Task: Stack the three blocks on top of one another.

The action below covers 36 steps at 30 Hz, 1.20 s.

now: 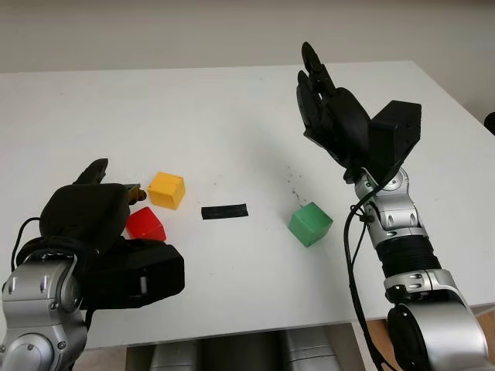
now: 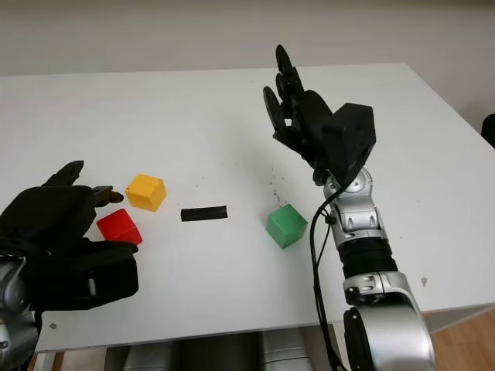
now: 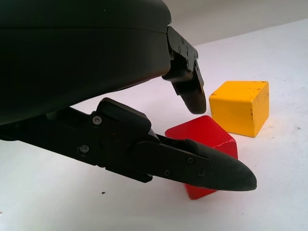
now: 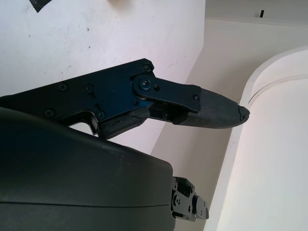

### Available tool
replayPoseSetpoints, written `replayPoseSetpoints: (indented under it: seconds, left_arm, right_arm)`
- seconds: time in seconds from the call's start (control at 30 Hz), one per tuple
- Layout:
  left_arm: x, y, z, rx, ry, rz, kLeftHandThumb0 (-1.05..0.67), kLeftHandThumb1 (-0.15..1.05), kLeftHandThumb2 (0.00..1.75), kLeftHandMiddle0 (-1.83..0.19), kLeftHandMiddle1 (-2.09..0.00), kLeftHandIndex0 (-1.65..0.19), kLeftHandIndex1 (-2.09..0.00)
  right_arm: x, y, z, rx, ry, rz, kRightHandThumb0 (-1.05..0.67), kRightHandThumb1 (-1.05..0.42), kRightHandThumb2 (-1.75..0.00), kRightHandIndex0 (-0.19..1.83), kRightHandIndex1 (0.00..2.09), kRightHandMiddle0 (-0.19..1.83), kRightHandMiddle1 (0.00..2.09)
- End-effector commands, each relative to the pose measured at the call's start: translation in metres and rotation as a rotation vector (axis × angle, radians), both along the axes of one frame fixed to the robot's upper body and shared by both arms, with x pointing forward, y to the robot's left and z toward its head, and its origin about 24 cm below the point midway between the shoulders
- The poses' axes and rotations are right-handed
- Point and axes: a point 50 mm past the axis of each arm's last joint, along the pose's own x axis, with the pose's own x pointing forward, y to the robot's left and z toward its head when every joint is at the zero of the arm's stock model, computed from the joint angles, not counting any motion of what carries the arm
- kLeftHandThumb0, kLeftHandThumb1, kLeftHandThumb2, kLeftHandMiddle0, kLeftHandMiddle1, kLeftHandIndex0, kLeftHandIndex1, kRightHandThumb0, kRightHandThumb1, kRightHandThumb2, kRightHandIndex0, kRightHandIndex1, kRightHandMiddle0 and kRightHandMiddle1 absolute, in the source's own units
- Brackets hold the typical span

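At lower left, the left hand (image 1: 93, 205) is open just beside the red block (image 1: 145, 224), with the yellow block (image 1: 167, 190) close behind. Centre-frame lies black tape (image 1: 224, 212); the green block (image 1: 311, 224) sits right of it, below the raised, open right hand (image 1: 325, 104).

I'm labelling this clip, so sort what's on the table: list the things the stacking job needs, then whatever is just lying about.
For the job:
red block, next to the open left hand
yellow block, just beyond the red one
green block, apart to the right
right hand, open, raised above the table

Lying about:
black strip, flat on the white table between the yellow and green blocks
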Motion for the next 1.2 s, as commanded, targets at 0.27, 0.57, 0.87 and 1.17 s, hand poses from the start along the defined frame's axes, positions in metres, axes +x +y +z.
replayPoseSetpoints:
  seconds: [0.27, 0.57, 0.87, 1.17]
  left_arm:
    - [0.000, 0.003, -0.005, 0.076, -0.011, 0.046, -0.93, 1.05, 0.17, 0.06, -0.05, 0.12, -0.93]
    - [-0.002, 0.002, -0.008, 0.093, 0.000, 0.070, -0.93, 1.05, 0.15, 0.08, -0.05, -0.06, -0.45]
    - [-0.003, 0.000, -0.013, 0.060, 0.029, 0.060, -1.01, 1.05, 0.22, 0.09, -0.06, -0.15, -0.45]
    - [-0.003, -0.001, -0.018, 0.082, 0.032, 0.052, -0.96, 1.05, 0.24, 0.00, -0.06, -0.25, -1.00]
  right_arm:
    - [0.000, 0.001, 0.009, 0.002, -0.037, 0.005, -0.75, -1.05, -0.67, -0.17, 0.05, -0.18, 0.05]
    - [-0.002, -0.001, 0.009, -0.008, -0.041, 0.002, -0.74, -1.05, -0.68, -0.17, 0.05, -0.18, 0.05]
    - [-0.003, -0.003, 0.010, -0.024, -0.038, 0.007, -0.73, -1.05, -0.72, -0.19, 0.05, -0.19, 0.04]
    - [-0.004, -0.004, 0.011, -0.028, -0.037, 0.011, -0.72, -1.05, -0.72, -0.19, 0.03, -0.19, 0.02]
